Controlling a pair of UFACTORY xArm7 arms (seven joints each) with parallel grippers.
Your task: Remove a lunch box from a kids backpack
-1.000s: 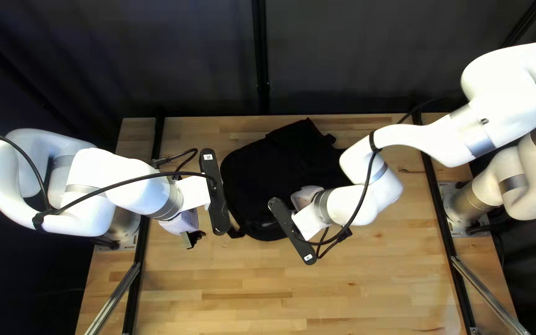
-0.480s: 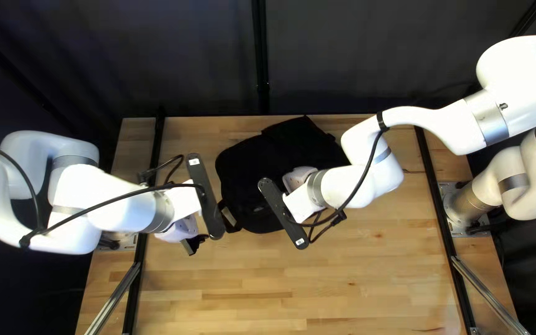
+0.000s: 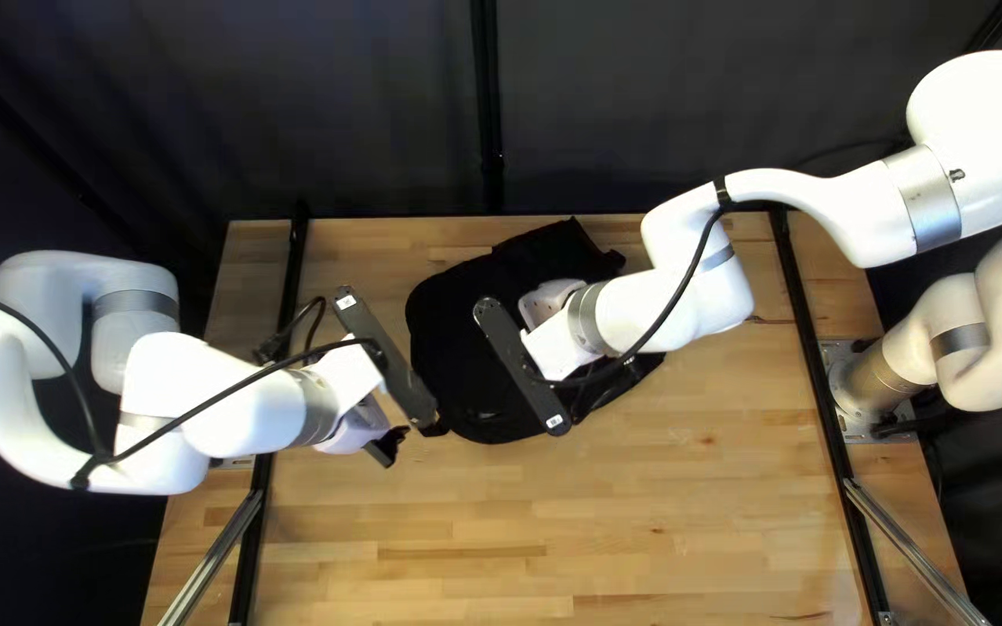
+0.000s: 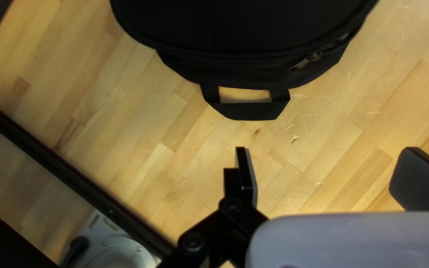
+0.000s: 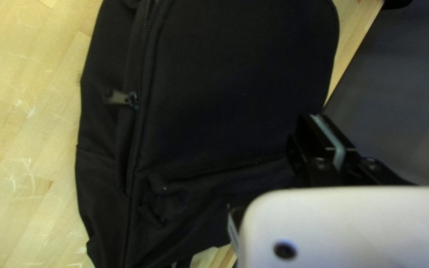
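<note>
The tabletop (image 4: 140, 124) gives the left claw (image 3: 392, 443) room up to the handle (image 4: 247, 112) — there the backpack (image 4: 239, 30) blocks.

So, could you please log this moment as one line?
backpack: on table | left pincer: open, short of loop handle | right pincer: shut | lunch box: not visible

You had bright tabletop (image 3: 594, 522), dim curtain (image 3: 292, 116) behind; backpack (image 3: 455, 336) sank into near-black; zipper pull (image 5: 119, 98) blurred in your right wrist view.
</note>
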